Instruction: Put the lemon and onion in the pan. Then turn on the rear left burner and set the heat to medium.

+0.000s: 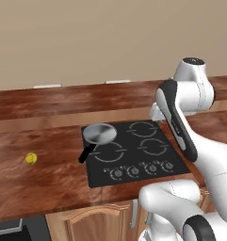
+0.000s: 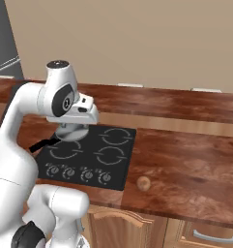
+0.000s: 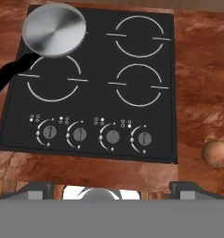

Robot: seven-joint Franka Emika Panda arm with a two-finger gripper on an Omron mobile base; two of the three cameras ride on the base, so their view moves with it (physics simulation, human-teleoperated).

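Pincer (image 3: 106, 188) of yours stood apart and empty above the stove (image 3: 92, 83), so I judge you next had to reach the onion (image 3: 215, 154) for the pan (image 3: 54, 30).

place: kitchen | evidence: four-burner cooktop (image 3: 92, 83), wooden counter (image 1: 44, 179), cabinet doors (image 2: 118, 230)

Pan (image 2: 69, 131) partly behind the arm in the right base view, knob (image 1: 118, 173) markings too small
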